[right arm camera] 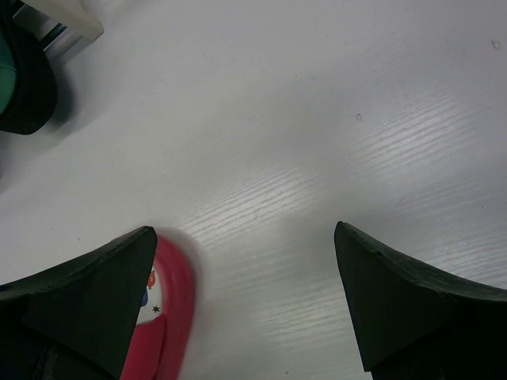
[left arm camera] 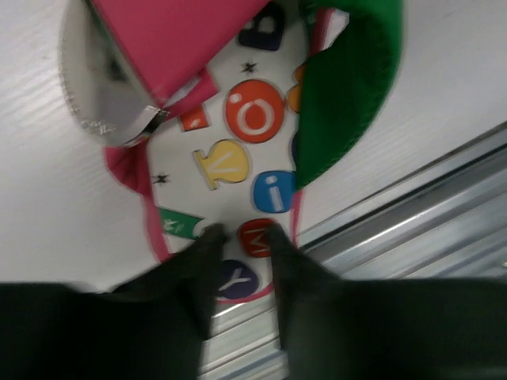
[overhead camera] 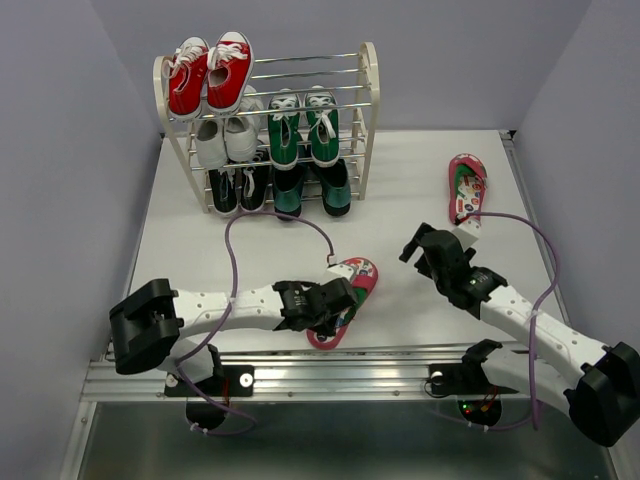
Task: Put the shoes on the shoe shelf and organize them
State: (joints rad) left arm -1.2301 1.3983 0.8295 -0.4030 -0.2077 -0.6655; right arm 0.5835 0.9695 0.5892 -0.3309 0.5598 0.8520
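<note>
Near edge of the desk: my left tool hovers over the heel of one flip-flop, fingers barely parted and gripping nothing, lined up for a pinch. My right tool gapes wide and empty, ready for the other flip-flop by the right edge. At the far-left corner, the shoe shelf holds green sneakers and teal loafers.

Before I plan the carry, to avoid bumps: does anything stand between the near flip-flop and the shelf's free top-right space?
No object does: bare table lies between the near flip-flop and the shoe shelf. Only a purple robot cable arcs over that stretch.
</note>
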